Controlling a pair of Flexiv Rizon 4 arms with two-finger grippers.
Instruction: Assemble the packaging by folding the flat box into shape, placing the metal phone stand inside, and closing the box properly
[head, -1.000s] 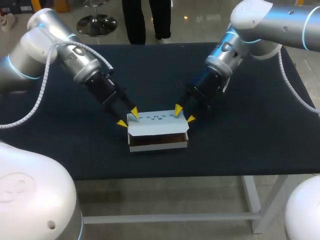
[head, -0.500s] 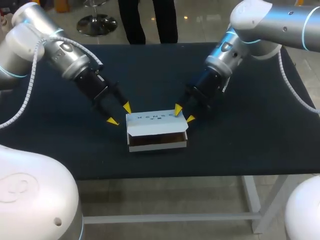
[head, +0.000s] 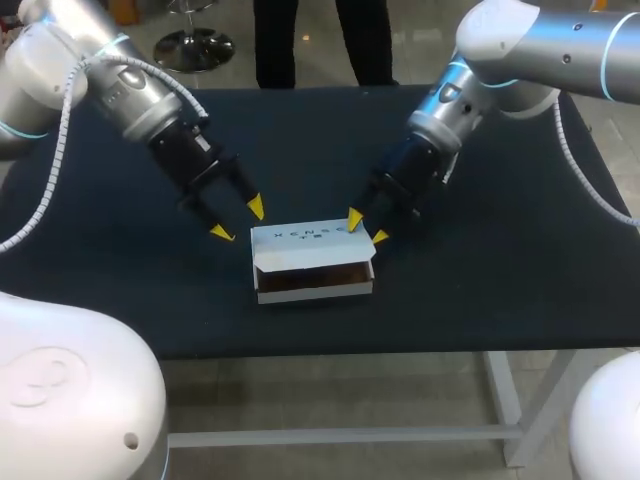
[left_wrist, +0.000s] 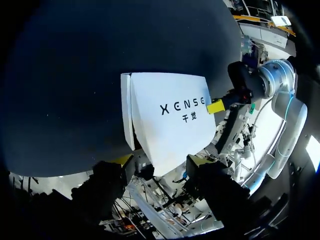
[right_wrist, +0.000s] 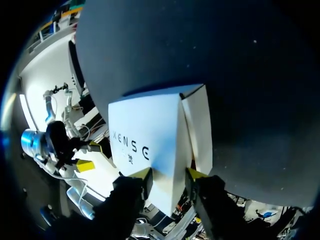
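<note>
White cardboard box (head: 315, 275) sits by the middle of the table's (head: 480, 250) front edge, lid (head: 305, 238) ajar; we judge it light, thin and easily creased, best taken by the lid edges, where our right gripper (head: 366, 227) pinches the lid's right end and our left gripper (head: 238, 220) gapes empty just beside its left end.

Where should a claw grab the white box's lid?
Probably the lid, at its left end, from the left, where the left claw hangs open. The lid is propped up, so its thin edge is free; the right claw is at the other end.
</note>
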